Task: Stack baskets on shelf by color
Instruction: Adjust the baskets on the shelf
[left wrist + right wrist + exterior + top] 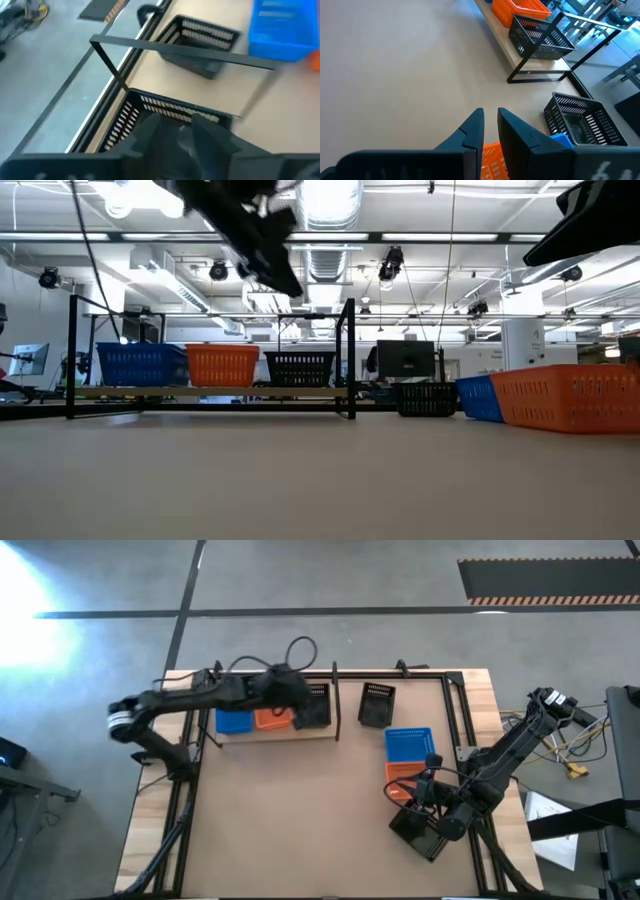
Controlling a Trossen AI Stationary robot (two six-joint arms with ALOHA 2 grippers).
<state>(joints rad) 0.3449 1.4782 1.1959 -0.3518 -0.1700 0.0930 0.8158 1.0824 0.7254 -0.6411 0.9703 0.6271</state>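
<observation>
Left gripper (312, 712) hovers over the black basket (315, 706) on the shelf (300, 731), fingers slightly apart; right gripper (489, 131) fingers nearly together.

Slotted plastic baskets (222, 366) sit on a pale wood shelf (300, 732) framed by matt black metal rods (348, 358).

A: On the pale wooden shelf (300, 732), which colours stand?
B: A blue basket (234, 721), an orange basket (269, 719), a black basket (314, 706), all with slotted walls.
A: Beside the shelf?
B: Another black basket (376, 704), another blue basket (408, 744), then another orange basket (403, 780).
</observation>
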